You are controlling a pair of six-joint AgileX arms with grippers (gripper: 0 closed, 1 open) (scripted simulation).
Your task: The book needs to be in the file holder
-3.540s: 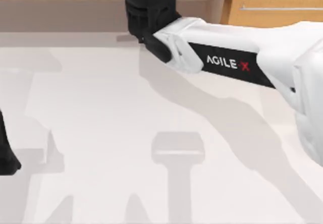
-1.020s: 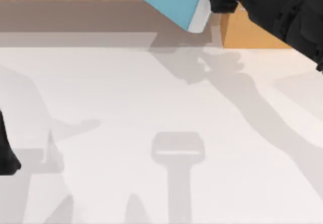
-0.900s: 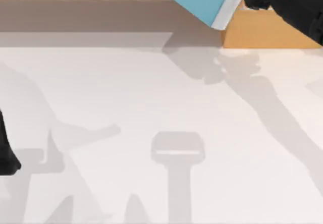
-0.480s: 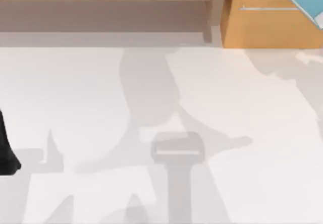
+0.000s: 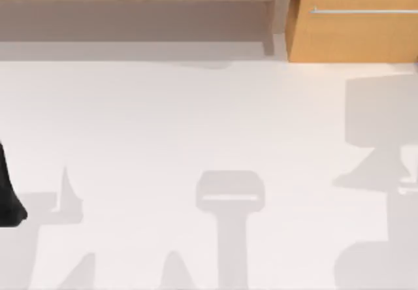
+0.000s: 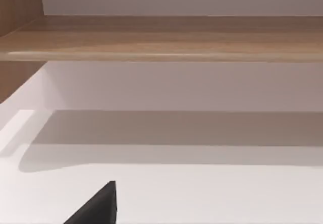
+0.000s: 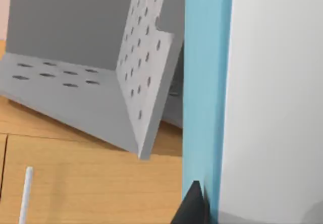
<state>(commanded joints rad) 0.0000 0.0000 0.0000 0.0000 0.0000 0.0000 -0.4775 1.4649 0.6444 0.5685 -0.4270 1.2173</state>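
From above, the pale white surface (image 5: pixel 196 120) carries only grey shadows, with a light wooden cabinet (image 5: pixel 353 29) at its far right edge and a black part of the left arm (image 5: pixel 8 198) at the left edge; in the left wrist view, one black tip of the left gripper (image 6: pixel 98 206) shows over the surface, below a wooden shelf (image 6: pixel 161 37), and I cannot tell how its fingers stand; in the right wrist view, the thin light-blue book with white pages (image 7: pixel 207 93) stands upright and very close, a black finger (image 7: pixel 192 206) of the right gripper touching its cover, beside the grey perforated metal file holder (image 7: pixel 101 77) resting on the cabinet top.
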